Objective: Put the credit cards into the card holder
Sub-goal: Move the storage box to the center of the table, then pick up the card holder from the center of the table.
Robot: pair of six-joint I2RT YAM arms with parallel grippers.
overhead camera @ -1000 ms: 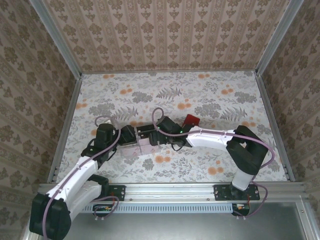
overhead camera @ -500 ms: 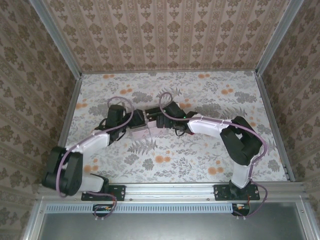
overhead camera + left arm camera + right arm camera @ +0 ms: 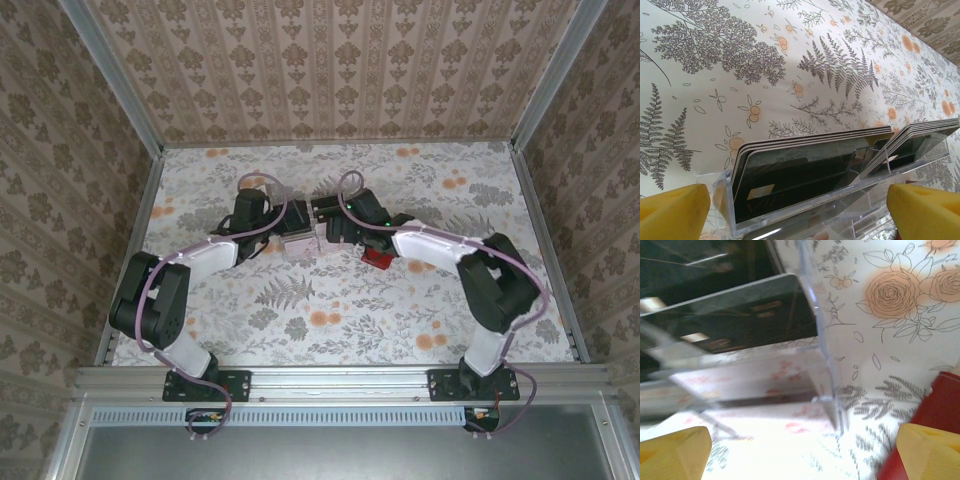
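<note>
the credit cards [image 3: 805,165] stand on edge in two stacks, black faces and pale rims, slotted into a clear stand [image 3: 840,205]. the stand sits dead centre between the fingers of the left pincer [image 3: 800,210], just ahead of them. that pincer is spread as wide as it goes, a yellow fingertip on either side, and it has nothing in its grip that i can make out.

across from it, the right pincer [image 3: 801,451] is spread wide too and holds nothing. the end of the stand and its dark cards are just ahead of it. the red card holder [image 3: 935,410] lies on the flowered counter [image 3: 715,75] right beside its outer fingertip, and i can't tell whether the two touch. from above, the two pincers face each other over the stand, with the card holder just beside the right one, partly tucked under that wrist.

so where are we? by my read, nowhere near done. every card i can see is in the stand, and none shows in the card holder. whether the holder lies folded or open i can't say from here. what's left is the whole job: lift a card out, get the holder open, slide the card into a pocket, and repeat.
</note>
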